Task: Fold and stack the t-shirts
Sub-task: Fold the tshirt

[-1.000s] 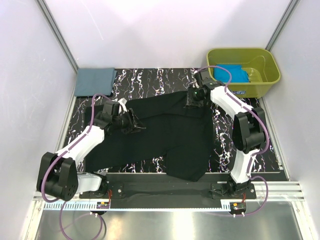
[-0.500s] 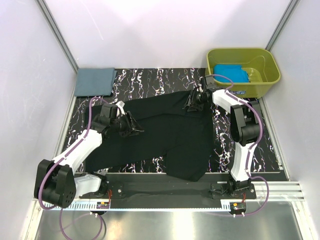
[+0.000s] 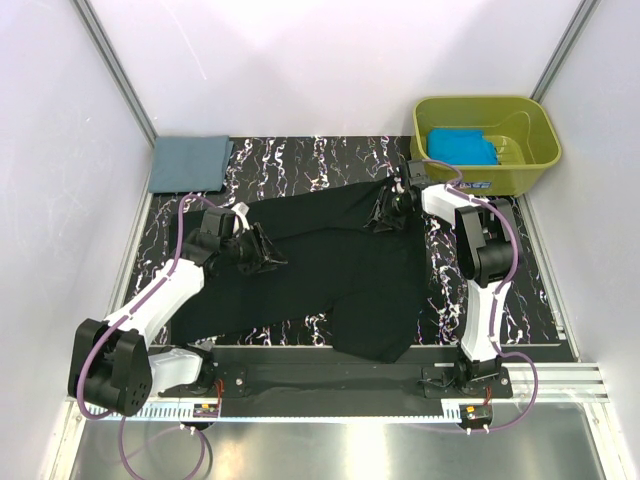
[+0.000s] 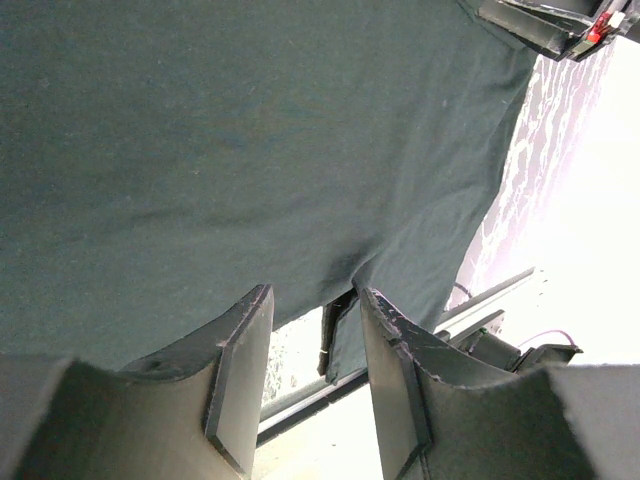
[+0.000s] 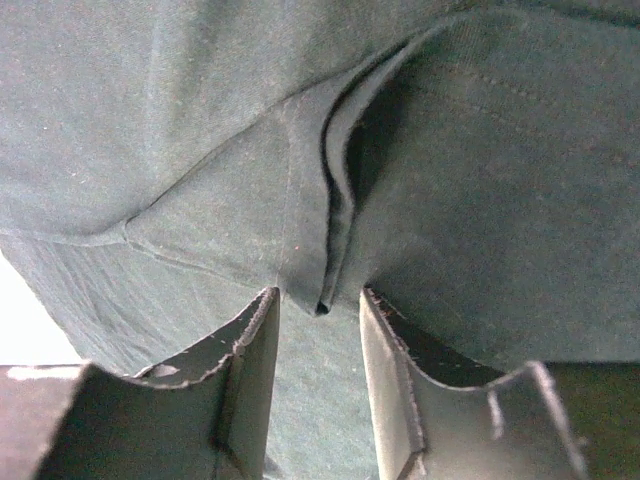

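Tabletop (image 3: 300, 160): black marble pattern with white veins, white walls on three sides.
Black shirt (image 3: 340, 260): spread unfolded across the middle of the tabletop, with its near part reaching the front edge (creased, not flat).
Grey shirt (image 3: 188, 163): folded flat at the far left corner, just apart from the black shirt.
Turquoise shirt (image 3: 460, 145): lying inside the tub (image 3: 480, 100) at the far right corner.
Left pincer (image 3: 270, 252): on the black shirt's left side; released, jaws apart, a cloth edge showing between them.
Right pincer (image 3: 385, 212): at the black shirt's far right part; released, jaws apart on either side of a raised fold (no squeeze visible).
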Motion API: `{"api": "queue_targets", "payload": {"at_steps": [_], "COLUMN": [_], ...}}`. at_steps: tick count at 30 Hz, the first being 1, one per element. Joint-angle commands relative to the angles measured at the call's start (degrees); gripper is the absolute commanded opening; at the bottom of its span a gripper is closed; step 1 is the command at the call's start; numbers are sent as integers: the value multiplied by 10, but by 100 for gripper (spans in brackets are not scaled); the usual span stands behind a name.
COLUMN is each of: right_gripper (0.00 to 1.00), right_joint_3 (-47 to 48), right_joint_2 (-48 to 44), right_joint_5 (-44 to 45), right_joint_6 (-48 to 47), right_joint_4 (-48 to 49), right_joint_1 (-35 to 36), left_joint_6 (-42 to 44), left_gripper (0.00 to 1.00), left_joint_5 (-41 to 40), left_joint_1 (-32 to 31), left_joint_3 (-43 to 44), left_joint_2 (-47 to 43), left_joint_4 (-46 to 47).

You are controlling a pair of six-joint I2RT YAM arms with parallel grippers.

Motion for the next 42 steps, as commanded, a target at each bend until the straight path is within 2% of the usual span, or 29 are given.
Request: {"api": "queue_targets", "payload": {"at_steps": [1, 11, 15, 17, 20, 31, 42], "right_gripper": [44, 33, 22, 10, 0, 0, 0], "right_joint_3": [4, 6, 4, -1, -18, -131, -216], "right_joint_2": [12, 18, 19, 15, -1, -114, -142], "right_joint_5": [-21, -35, -41, -41, -28, -6, 27], "right_joint_6": [5, 23, 30, 35, 59, 210, 361], "right_joint_4": [26, 46, 51, 51, 50, 59, 103], "right_joint_1": [3, 3, 3, 3, 3, 34, 95], "left_joint_6": [6, 5, 5, 6, 6, 9, 10], "left_gripper": [45, 45, 45, 45, 45, 45, 45], "left_joint_5": [-8, -11, -12, -12, -12, -10, 6], "left_joint_1": [0, 0, -1, 0, 0, 0, 0], "left_joint_3": [12, 12, 12, 12, 12, 18, 11], "left_joint_2": [-15, -13, -15, -16, -15, -1, 0], "left_joint_4": [1, 1, -1, -1, -1, -1, 4]}}
